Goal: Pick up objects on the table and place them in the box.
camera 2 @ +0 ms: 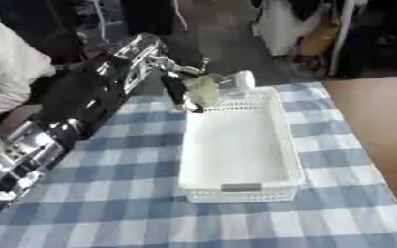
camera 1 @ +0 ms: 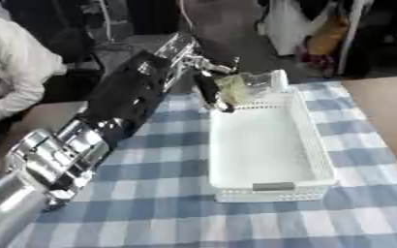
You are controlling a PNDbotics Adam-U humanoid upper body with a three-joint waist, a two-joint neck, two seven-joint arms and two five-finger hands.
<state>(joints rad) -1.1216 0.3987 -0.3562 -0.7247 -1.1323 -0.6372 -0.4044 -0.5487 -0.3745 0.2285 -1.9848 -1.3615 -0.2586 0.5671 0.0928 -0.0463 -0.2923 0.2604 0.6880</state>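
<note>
Left eye view: a clear bottle with a white cap held at the far rim of the box

Left eye view and right eye view agree on one held thing, a clear bottle with a pale yellowish label. It is carried at the far end of the white box (camera 1: 268, 186), at about 12 o'clock from the box's middle, partly over the far rim. Its long axis runs roughly from 9 to 3 o'clock; the yellowish part is at the hand, while the clear part trails toward 3 o'clock. At its right end, near the box's far right corner, its white cap is seen.

The box is laid with its long axis from 6 to 12 o'clock on the blue-and-white checked surface (camera 1: 168, 213). Its floor is seen bare and white, and a grey label is fixed on the near wall.

The left arm is stretched from 7 o'clock across the cloth to the box's far left corner, covering much of the surface on that side. The left hand (camera 1: 210, 92) is closed around the bottle, dark fingers curled down along its left side and reaching to the box's rim. Brown bare surface (camera 1: 384, 101) is seen at 3 o'clock, beyond the cloth.
</note>
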